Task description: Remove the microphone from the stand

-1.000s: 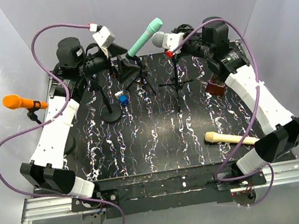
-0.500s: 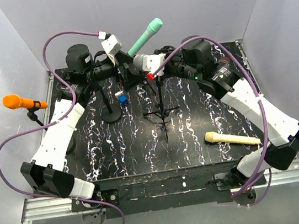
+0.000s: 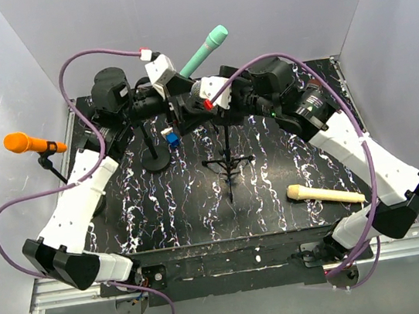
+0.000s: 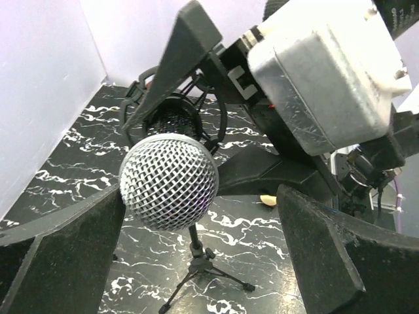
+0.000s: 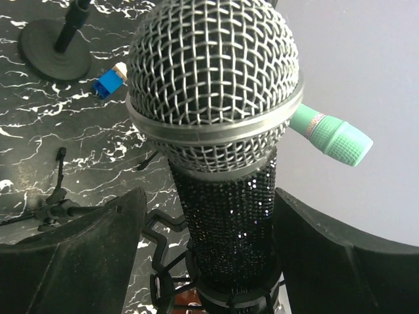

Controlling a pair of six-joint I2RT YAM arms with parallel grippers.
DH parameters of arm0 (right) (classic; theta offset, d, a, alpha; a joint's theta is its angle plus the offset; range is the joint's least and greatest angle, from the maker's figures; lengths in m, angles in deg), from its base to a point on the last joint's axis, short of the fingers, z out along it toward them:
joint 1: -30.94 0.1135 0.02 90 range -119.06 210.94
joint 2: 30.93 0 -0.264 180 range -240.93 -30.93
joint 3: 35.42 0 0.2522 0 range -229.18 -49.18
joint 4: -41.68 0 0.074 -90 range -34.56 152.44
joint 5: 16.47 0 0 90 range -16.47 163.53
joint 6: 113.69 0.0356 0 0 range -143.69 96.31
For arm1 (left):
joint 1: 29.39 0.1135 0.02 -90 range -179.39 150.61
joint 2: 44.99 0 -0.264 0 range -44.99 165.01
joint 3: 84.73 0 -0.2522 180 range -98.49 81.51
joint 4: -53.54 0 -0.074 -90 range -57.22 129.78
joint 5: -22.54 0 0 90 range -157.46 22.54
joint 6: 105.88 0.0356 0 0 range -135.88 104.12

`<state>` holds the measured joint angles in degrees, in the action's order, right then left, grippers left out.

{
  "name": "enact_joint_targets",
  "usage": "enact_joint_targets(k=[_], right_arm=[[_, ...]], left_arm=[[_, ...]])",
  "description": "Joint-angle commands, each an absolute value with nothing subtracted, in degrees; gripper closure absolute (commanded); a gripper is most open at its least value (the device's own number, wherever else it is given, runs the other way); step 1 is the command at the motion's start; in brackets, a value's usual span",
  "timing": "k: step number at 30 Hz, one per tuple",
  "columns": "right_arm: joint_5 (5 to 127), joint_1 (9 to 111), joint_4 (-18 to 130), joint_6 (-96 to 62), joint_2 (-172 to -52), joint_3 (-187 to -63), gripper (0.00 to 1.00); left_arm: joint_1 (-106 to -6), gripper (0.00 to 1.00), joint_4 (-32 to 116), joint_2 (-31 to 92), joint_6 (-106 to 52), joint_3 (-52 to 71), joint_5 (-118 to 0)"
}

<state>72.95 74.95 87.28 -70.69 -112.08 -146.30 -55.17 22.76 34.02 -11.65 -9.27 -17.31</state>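
Our left tool [image 4: 196, 229] gapes wide around the silver grille of the microphone [image 4: 169, 180]. Our right tool [image 5: 209, 255] stands open about its black glittered handle, not gripping. The microphone sits in its tripod stand [image 3: 226, 162] at mid-rear of the black marbled worktop [image 3: 276, 183], with white walls [image 3: 173, 6] around. Our left arm [image 3: 81, 190] and right arm [image 3: 356, 144] reach forward and bend inward, meeting over it.
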Motion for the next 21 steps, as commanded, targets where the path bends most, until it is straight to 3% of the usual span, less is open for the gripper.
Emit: enact_joint_targets(k=[1, 7, 11, 21], right_arm=[[70.99, 74.97, 93.14, -67.46, -111.27, -149.28, 0.16], [70.98, 74.8, 93.07, -65.53, -111.09, -149.2, 0.2], [70.63, 73.84, 91.13, -64.65, -110.39, -147.53, 0.22], [67.91, 67.16, 90.6, -62.62, -111.18, -146.21, 0.29]], left_arm=[[-56.9, 0.02, 24.83, 33.41, -12.01, -7.79, -19.81], [-57.43, 0.05, 30.28, 35.69, -15.44, -8.83, -23.51], [-57.43, 0.23, 30.46, 37.1, -15.44, -11.38, -23.43], [-57.43, 0.81, 23.09, 37.02, -10.0, -16.48, -17.53]])
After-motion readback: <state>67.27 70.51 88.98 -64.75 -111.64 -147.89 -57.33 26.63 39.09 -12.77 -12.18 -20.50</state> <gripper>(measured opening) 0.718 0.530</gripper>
